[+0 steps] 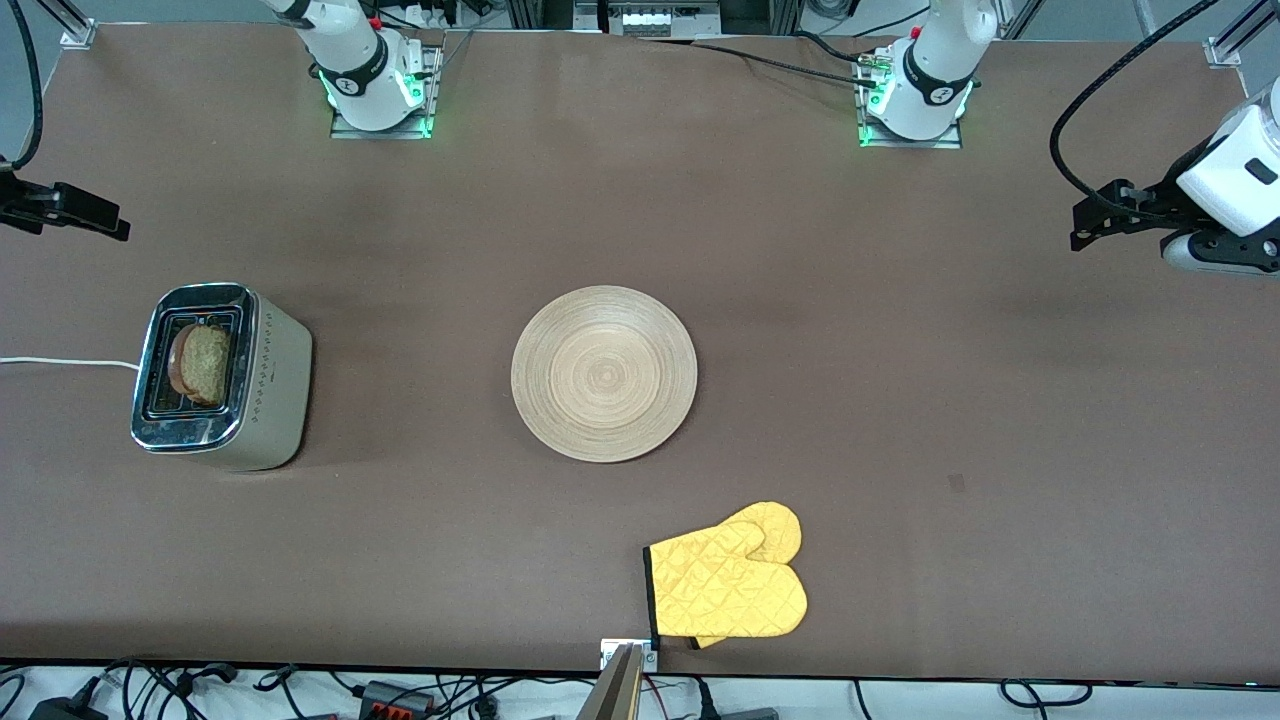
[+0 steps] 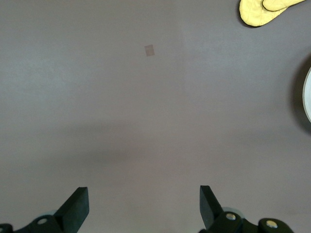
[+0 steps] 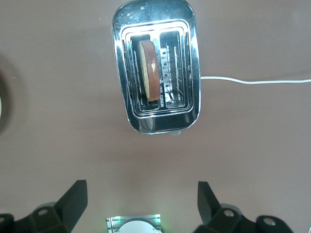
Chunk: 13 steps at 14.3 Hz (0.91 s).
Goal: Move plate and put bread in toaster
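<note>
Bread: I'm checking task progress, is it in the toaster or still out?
In. The bread stands in one slot of the toaster; the plate is bare.

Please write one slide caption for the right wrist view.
Open right tool over the table, looking down at the toaster with the bread standing in one slot.

The square slice of brown bread (image 1: 203,363) stands in a slot of the boxy chrome two-slot toaster (image 1: 222,377) at the right arm's end of the worktop (image 1: 900,400). The round light-wood plate (image 1: 604,373) lies mid-worktop, the quilted yellow oven mitt (image 1: 730,584) nearer the front camera.
</note>
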Motion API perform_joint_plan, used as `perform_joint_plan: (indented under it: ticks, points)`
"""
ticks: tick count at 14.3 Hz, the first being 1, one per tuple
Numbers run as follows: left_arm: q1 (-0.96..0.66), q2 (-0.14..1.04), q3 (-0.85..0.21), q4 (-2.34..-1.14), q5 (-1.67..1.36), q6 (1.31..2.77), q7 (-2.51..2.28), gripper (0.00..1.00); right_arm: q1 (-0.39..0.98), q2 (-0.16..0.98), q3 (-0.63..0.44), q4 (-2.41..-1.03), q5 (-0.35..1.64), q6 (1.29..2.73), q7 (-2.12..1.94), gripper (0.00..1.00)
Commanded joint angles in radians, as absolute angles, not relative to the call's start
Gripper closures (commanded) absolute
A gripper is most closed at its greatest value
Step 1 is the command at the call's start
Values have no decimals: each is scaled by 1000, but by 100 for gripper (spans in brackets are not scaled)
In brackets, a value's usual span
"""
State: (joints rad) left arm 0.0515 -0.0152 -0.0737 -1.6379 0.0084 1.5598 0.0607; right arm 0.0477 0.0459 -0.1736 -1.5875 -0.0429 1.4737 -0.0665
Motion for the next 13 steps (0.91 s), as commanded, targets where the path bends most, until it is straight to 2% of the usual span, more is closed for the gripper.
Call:
perform_joint_plan:
  ticks: [1, 7, 13]
  points:
    - [52, -11, -72, -1611, 23, 1536, 67, 0, 52, 54, -166, -1559, -46, 1456, -54, 0]
    - [52, -9, -72, -1611, 23, 1537, 67, 0, -26, 57, -114, -1549, -40, 1456, -46, 0]
    - [52, -8, -72, -1611, 23, 1537, 67, 0, -23, 58, -106, -1548, -43, 1466, -44, 0]
